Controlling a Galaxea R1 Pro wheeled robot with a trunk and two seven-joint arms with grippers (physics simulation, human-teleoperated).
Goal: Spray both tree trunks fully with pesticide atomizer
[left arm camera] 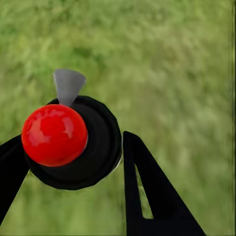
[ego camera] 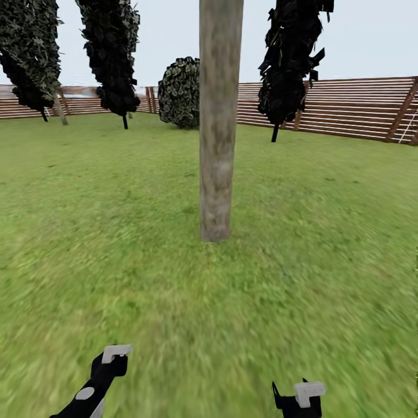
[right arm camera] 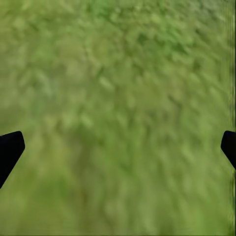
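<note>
head cam has a pale trunk [ego camera: 219,122] dead ahead on the lawn [ego camera: 325,244], left wrist cam shows the left gripper [left arm camera: 73,162] pinching the atomizer [left arm camera: 73,142], right gripper [right arm camera: 118,147] spread wide over grass.

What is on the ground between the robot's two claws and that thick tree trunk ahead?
Only lawn. The head view shows nothing else between the left gripper, the right gripper and the tree trunk.

Head cam faces trunk [ego camera: 219,128]; wrist cams down at lawn [right arm camera: 118,98].
</note>
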